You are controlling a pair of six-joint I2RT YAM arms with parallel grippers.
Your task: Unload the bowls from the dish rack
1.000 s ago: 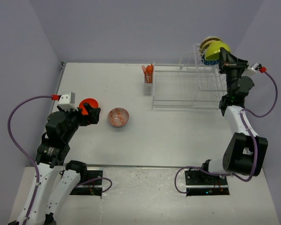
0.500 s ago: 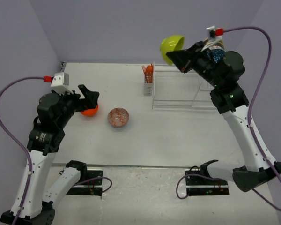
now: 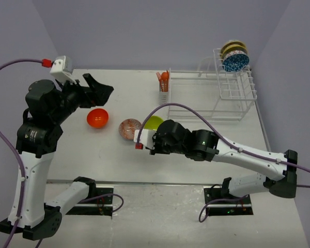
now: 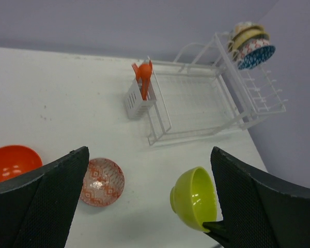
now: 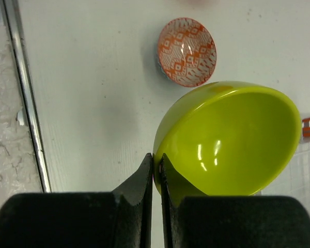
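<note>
My right gripper (image 3: pixel 156 129) is shut on the rim of the lime-green bowl (image 3: pixel 154 122). It holds the bowl tilted, well above the table, just right of a red-and-white patterned bowl (image 3: pixel 130 128). The wrist view shows the pinch (image 5: pixel 156 163) on the lime bowl (image 5: pixel 232 139). An orange-red bowl (image 3: pixel 97 118) sits on the table to the left. My left gripper (image 3: pixel 99 87) is open and empty, raised above it. A blue patterned bowl (image 3: pixel 235 62) and a cream bowl (image 3: pixel 232 47) stand in the tall section of the white dish rack (image 3: pixel 196 111).
A cutlery basket (image 3: pixel 164 95) with orange utensils (image 3: pixel 164 77) hangs on the rack's left end. The rack's low flat section holds nothing. The left wrist view shows the lime bowl (image 4: pixel 194 197), the patterned bowl (image 4: pixel 102 181) and the orange-red bowl (image 4: pixel 10 163).
My right arm carried the lime-green bowl from the rack's tall section down toward the middle of the table. My left gripper stayed open and rose higher above the orange-red bowl on the table.
</note>
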